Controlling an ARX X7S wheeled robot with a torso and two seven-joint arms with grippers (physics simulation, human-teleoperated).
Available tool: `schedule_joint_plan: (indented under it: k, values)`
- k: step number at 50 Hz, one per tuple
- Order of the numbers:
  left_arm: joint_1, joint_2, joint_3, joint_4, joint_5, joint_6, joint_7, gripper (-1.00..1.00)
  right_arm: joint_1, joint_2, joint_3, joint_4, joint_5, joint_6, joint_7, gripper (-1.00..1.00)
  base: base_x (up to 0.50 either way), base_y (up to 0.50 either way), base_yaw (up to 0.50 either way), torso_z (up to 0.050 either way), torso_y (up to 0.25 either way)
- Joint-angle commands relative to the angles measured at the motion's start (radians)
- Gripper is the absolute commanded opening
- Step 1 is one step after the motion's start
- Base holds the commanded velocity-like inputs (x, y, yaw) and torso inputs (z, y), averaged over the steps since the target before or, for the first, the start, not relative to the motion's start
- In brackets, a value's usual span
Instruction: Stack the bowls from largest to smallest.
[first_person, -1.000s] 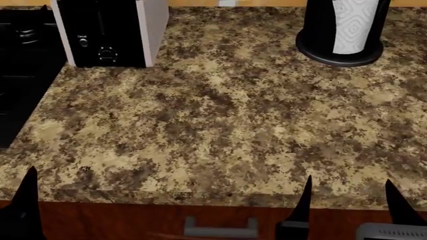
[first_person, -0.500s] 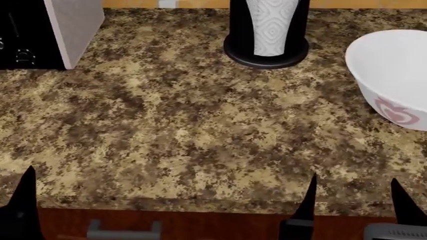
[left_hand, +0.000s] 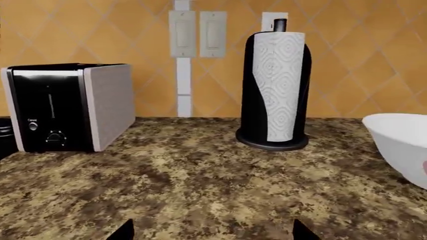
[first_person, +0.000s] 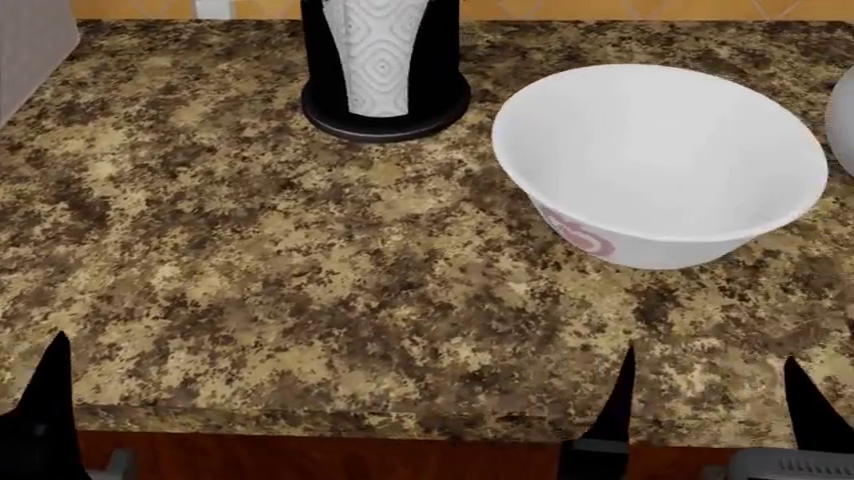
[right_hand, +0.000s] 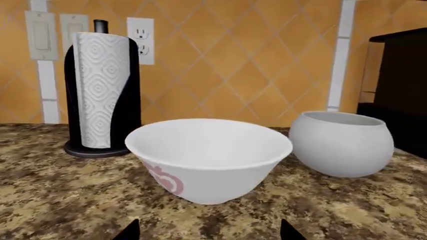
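A wide white bowl (first_person: 654, 150) with a pink mark on its side stands on the counter right of centre, also in the right wrist view as the wide bowl (right_hand: 210, 155). A rounder plain white bowl (right_hand: 341, 142) stands just beside it, a little apart; only its edge (first_person: 843, 120) shows in the head view. My right gripper (first_person: 707, 405) (right_hand: 208, 232) is open and empty at the counter's front edge, short of the wide bowl. My left gripper (left_hand: 212, 232) is open and empty too, one fingertip (first_person: 51, 395) showing at the lower left. The wide bowl's rim (left_hand: 400, 135) shows in the left wrist view.
A black holder with a patterned paper towel roll (first_person: 384, 60) (right_hand: 100, 87) (left_hand: 277, 90) stands at the back. A black and silver toaster (left_hand: 67, 112) sits further left, its corner (first_person: 30, 45) in the head view. A dark appliance (right_hand: 400, 85) stands beyond the plain bowl. The brown drawer front (first_person: 334, 455) lies below the counter edge.
The head view has swung right along the counter: the toaster has slid almost out at the left, the towel roll has moved left, and the wide bowl is now fully in view. Both grippers stay open.
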Motion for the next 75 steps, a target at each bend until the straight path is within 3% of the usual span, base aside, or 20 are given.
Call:
schedule_joint_plan:
  k: [1, 40, 60, 65, 71, 75]
  values:
    - [0.000, 0.007, -0.021, 0.005, 0.002, 0.003, 0.011, 1.00, -0.004, -0.012, 0.022, 0.002, -0.012, -0.009, -0.017, 1.00, 0.04, -0.50, 0.00, 0.000, 0.000]
    - [0.001, -0.027, -0.022, -0.005, -0.040, 0.028, -0.024, 1.00, -0.008, 0.022, -0.002, 0.004, -0.016, -0.021, 0.008, 1.00, 0.04, -0.50, 0.00, 0.000, 0.000]
    - [-0.030, -0.070, -0.138, -0.005, -0.146, -0.006, -0.072, 1.00, -0.019, 0.025, -0.002, -0.005, 0.004, -0.057, 0.002, 1.00, 0.40, -0.18, 0.00, 0.000, 0.000]
    - [-0.034, -0.082, -0.154, -0.001, -0.164, -0.010, -0.082, 1.00, 0.000, 0.033, 0.012, -0.044, 0.026, 0.014, 0.023, 1.00, 0.00, 0.00, 0.00, 0.000, 0.000]
    - [-0.055, -0.117, -0.246, 0.021, -0.291, -0.044, -0.131, 1.00, 0.045, 0.065, 0.053, -0.124, 0.122, 0.122, 0.077, 1.00, 0.00, 0.00, 0.00, 0.000, 0.000]
    - [-0.050, -0.125, -0.234, 0.010, -0.276, -0.039, -0.124, 1.00, 0.107, 0.109, 0.055, -0.110, 0.213, 0.198, 0.127, 1.00, 0.00, 0.00, 0.00, 0.000, 0.000]
